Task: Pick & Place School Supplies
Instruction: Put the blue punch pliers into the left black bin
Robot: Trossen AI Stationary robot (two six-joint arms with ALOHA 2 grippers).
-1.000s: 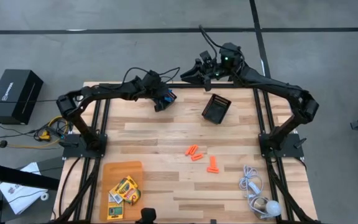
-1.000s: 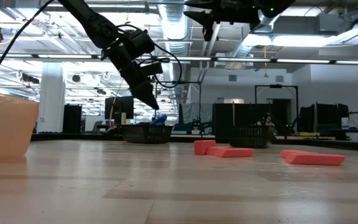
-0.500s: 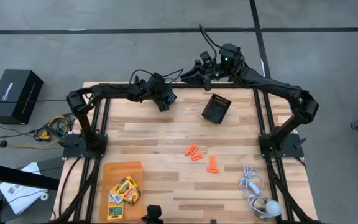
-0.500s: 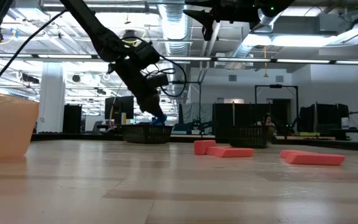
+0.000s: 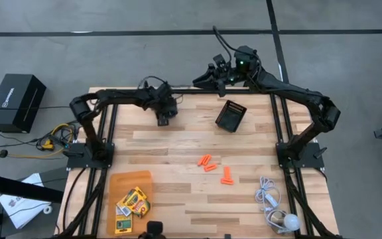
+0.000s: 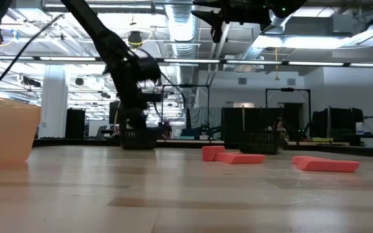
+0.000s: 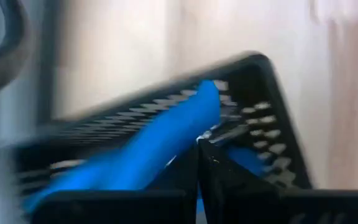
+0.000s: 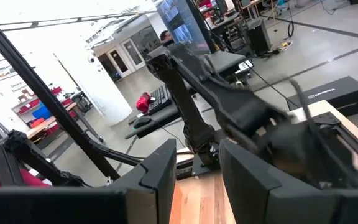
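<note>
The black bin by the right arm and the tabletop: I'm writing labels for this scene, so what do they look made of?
The black bin looks like metal or plastic mesh with a matte finish: a fine grid of openings shows through its wall. Which of the two, the pictures leave open. The tabletop looks like pale butcher-block wood with a smooth finish: long parallel planks with varied grain tones show across it.

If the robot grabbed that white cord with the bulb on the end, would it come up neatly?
Probably not. The white cord lies in loose loops, so it looks floppy and would likely dangle and trail. The round bulb at its end might swing or roll, and could be fragile. It probably weighs little.
</note>
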